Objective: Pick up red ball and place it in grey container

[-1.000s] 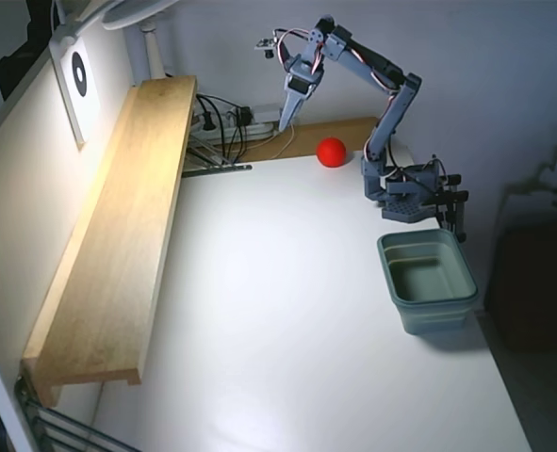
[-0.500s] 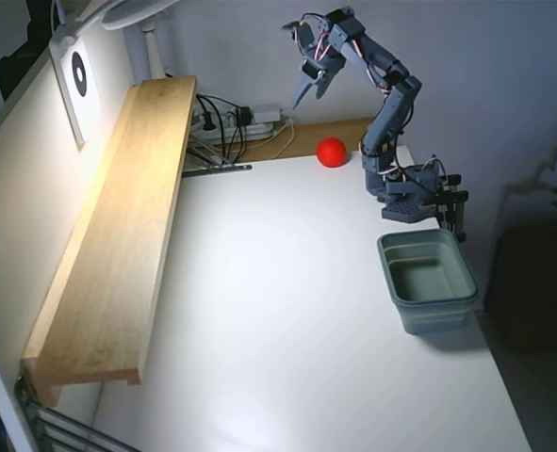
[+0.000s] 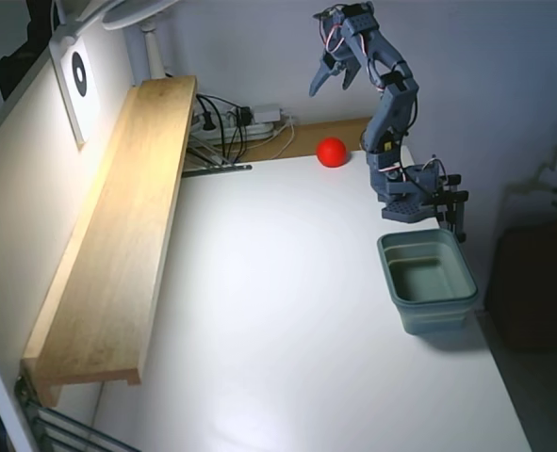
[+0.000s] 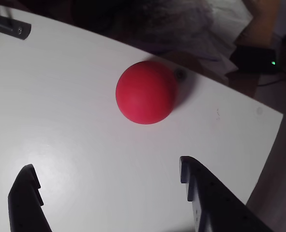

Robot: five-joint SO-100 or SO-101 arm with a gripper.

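Counter (image 3: 287,311) wide, white and mostly bare. Along its left edge in the fixed view, a long wooden shelf (image 3: 118,226). Near the right edge, grey container (image 3: 429,281), open side up, nothing inside, just below the arm's base. Far end of the counter: red ball (image 3: 331,152), resting alone close to the back edge, well apart from the container. High above and a touch to the side, tool (image 3: 324,76), fingers spread wide, gripping nothing. In the wrist view, red ball (image 4: 146,92) ahead of the open tool (image 4: 106,181), not yet between the jaws. Best approach, judging from this: descend straight, centre the ball between the fingers, keep them wide until both flank it, then close gently, since round and free to roll off the back edge.
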